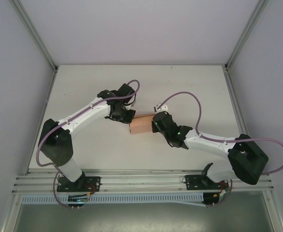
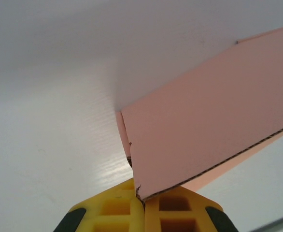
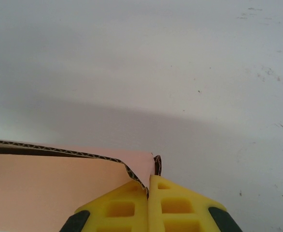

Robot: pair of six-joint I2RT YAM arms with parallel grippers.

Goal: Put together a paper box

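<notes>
Lab test cell — white table [image 1: 98, 145], aluminium frame [image 1: 35, 36].

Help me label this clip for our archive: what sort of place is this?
Probably a robotics lab test cell: a plain white table inside pale walls, aluminium mounting rails, and a robot's left gripper and right gripper pinching a salmon-pink card box.

Text, labels, brands, numbers, signs — none legible in any view. The paper box [image 1: 140, 124] shows plain pink card; the bench [image 1: 190, 87] bears only faint specks — no characters.
</notes>
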